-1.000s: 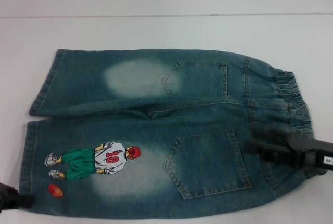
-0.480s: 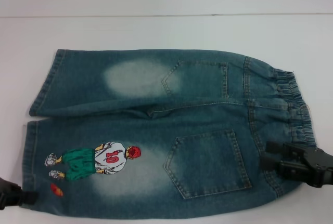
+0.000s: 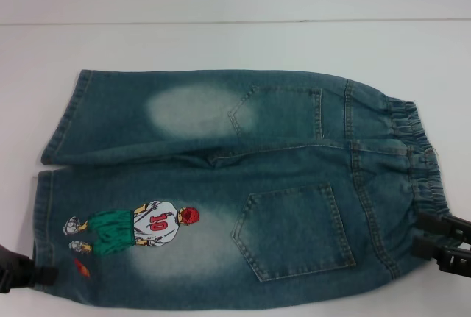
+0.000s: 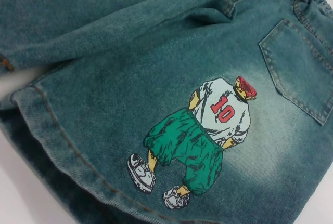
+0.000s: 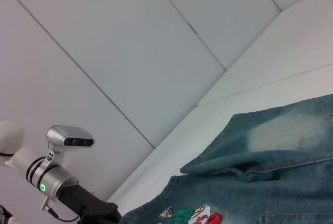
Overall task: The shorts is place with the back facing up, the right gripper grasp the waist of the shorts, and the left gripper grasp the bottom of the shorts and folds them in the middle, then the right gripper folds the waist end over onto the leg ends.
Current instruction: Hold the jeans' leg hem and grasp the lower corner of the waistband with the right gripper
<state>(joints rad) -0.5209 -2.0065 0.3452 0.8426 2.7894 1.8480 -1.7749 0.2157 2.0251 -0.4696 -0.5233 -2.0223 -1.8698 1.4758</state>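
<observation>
A: Lying flat on the white table [image 3: 235,45], the shorts [image 3: 235,184] are back side up, waist [image 3: 419,162] toward my right, leg hems [image 3: 44,214] toward my left. Near leg has the printed figure [image 3: 132,227] with the 10 on it.

B: Grippers?

A: Right gripper [image 3: 441,247] sits at the near corner of the waistband, just at the fabric edge. Two dark fingers look parted, nothing between them that I can see. Left gripper [image 3: 18,273] is at the near-leg hem corner, mostly cut off by the frame, so I can't tell if its fingers are parted or closed. The left wrist view shows only the hem and the print, no fingers.

B: Risks from here?

A: My guess, the right pinches just the top denim layer or only the elastic ruffle, and the waist peels apart on the lift. Same at the hem: it has two layers there, so a shallow bite takes one. Also both grips sit on the near edge, so if they lift unevenly the fold goes skewed and the far leg [image 3: 147,118] drags.

B: Anything else?

A: Left might miss the cloth altogether, since it's right at the corner.
</observation>
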